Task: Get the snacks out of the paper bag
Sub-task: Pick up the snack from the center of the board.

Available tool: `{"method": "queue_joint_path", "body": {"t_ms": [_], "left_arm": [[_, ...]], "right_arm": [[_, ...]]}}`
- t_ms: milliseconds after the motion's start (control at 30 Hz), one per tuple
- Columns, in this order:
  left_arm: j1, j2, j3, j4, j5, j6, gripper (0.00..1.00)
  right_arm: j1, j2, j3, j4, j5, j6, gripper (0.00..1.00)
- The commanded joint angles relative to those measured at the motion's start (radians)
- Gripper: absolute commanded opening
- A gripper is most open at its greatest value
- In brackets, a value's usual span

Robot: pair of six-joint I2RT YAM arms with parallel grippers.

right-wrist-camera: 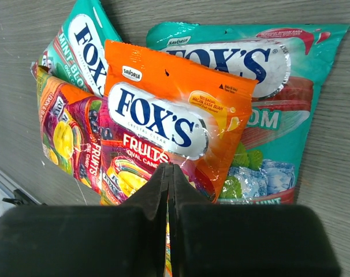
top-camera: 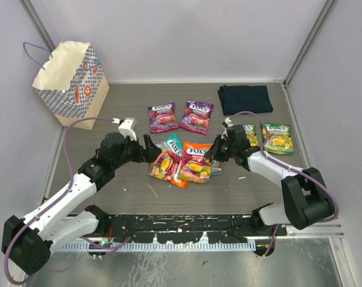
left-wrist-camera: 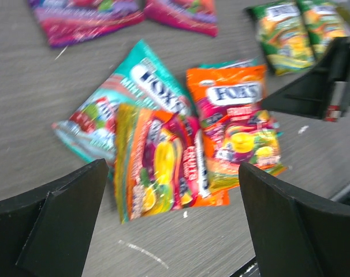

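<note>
Snacks (top-camera: 184, 162) lie heaped mid-frame on the surface (top-camera: 133, 191), paper bag (top-camera: 70, 81) upper left; right jaws are shut over the orange packet (right-wrist-camera: 163, 115), left jaws gape; likely light, slippery film, best gripped at seams

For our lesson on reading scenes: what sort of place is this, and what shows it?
Probably a robot test cell: a left arm and right arm mounted at the near edge of a table, plain grey walls boxing it in, candy packets and a paper bag as props.
</note>
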Motion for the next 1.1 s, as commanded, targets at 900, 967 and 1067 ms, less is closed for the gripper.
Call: {"method": "queue_joint_path", "body": {"t_ms": [900, 967, 1067], "left_arm": [[-0.015, 0.568, 0.323, 0.053, 0.245, 0.034, 0.77], [-0.015, 0.597, 0.311, 0.104, 0.244, 0.006, 0.73], [-0.015, 0.656, 0.313, 0.149, 0.275, -0.015, 0.69]], "right_arm": [[-0.031, -0.078, 0.018, 0.022, 0.049, -0.053, 0.48], [-0.041, -0.073, 0.019, 0.019, 0.048, -0.06, 0.48], [-0.057, -0.058, 0.01, 0.025, 0.039, -0.07, 0.48]]}}
